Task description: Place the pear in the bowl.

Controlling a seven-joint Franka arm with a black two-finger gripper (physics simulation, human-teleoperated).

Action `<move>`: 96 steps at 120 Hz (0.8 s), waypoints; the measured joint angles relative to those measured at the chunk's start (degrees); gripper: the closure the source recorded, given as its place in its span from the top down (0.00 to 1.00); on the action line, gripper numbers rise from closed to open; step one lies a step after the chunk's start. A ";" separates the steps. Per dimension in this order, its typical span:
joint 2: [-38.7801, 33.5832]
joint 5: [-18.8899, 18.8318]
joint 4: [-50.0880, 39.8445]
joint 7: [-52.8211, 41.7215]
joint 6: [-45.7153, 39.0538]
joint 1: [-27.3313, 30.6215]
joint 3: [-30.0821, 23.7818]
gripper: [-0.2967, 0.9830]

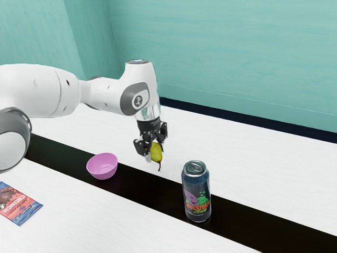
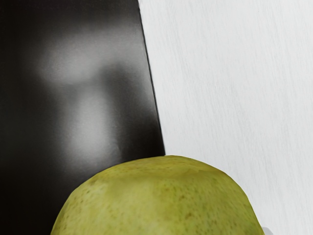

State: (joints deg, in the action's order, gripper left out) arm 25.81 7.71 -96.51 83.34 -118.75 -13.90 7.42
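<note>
Blue-green walls (image 1: 221, 52) behind, and a white table (image 1: 263, 158) with a long black strip (image 1: 145, 187) across it. On the strip, by its far edge, a pink bowl (image 1: 102, 169), right way up, with its round mouth open to the top, good for catching fruit. Down nearer the strip's close edge, a tall can (image 1: 196, 184), past the gripper on the exterior view's right, so likely out of the way. On the white part, on the near side of the strip, a flat snack packet (image 1: 20, 204), with no job here.

Up over the table, in the black gripper (image 1: 155, 153), the pear (image 1: 157, 152). Pinched from two sides, fat end up by the hand, stem pointing down, maybe to keep it from slipping. Not in the bowl yet. Looks held high to keep the stem from rubbing. Next, probably: go across to the bowl, stop over the middle, go low, then let go softly. Too near the rim, might tip the bowl or roll out
</note>
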 joint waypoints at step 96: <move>-3.71 -3.19 -9.32 -7.17 1.55 9.61 6.64 0.49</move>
State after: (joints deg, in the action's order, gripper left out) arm 22.10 4.52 -105.83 76.17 -117.20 -4.29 14.06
